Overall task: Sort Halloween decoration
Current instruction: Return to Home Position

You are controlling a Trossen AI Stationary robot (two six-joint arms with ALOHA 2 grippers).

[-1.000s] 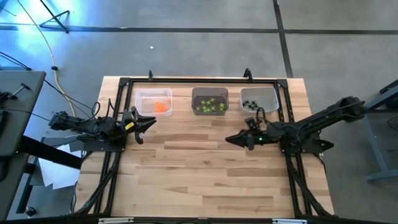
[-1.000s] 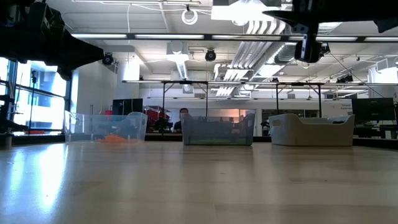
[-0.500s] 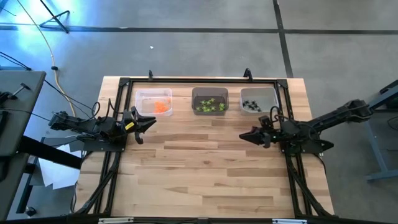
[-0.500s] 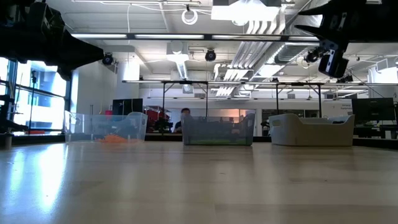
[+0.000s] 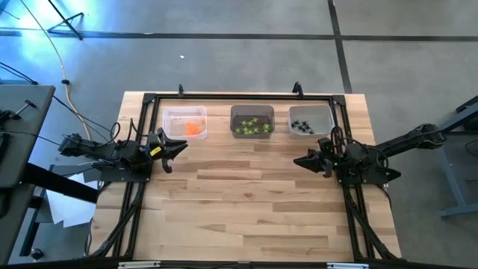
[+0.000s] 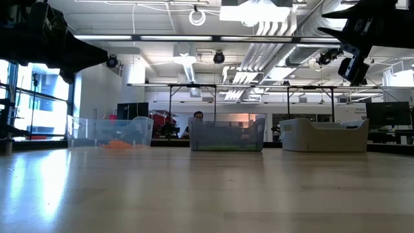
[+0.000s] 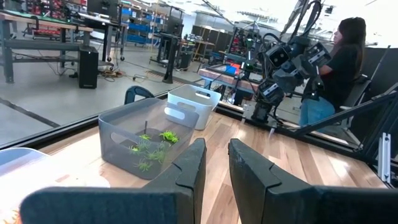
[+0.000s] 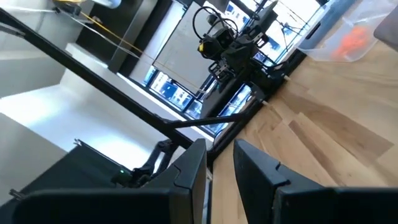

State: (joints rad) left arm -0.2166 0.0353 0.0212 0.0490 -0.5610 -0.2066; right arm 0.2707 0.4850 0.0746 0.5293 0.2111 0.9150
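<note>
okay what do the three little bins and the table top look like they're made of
The three bins look like thin plastic: the left bin is clear, the middle one smoky and see-through, with lime-green trinkets showing through its wall, and the right bin milky white. The table top looks like pale wood planks with visible grain and a light sheen, probably sealed.

The wooden table [image 5: 246,202] stands on a grey concrete floor [image 5: 224,60]. Behind it, long ceiling lights [image 6: 194,37] shine, workbenches [image 7: 37,25] stand, and a person [image 7: 339,68] sits.
</note>
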